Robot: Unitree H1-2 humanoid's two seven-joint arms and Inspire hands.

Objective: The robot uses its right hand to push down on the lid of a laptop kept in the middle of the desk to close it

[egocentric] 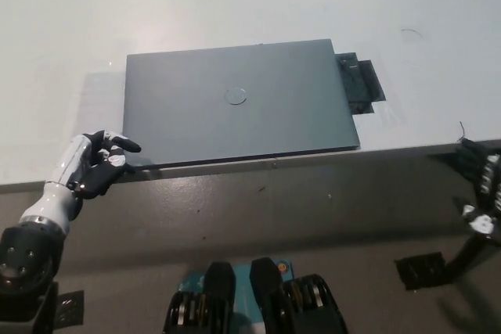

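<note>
Laptop (239, 103) — lid flat on table (235, 5), nothing left to press; right hand (481, 193) fingers indistinct, left hand (94, 163) loosely curled, empty.

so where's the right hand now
In the head view the black right hand sits at the far right edge, below the desk's front edge, clear of the closed laptop.

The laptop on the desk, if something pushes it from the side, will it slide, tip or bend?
The laptop lies shut and flat on the desk, so it would probably slide rather than tip. Its lid looks like one rigid slab, so bending seems unlikely. Its front edge sits near the desk edge, so a push toward the robot might overhang it.
</note>
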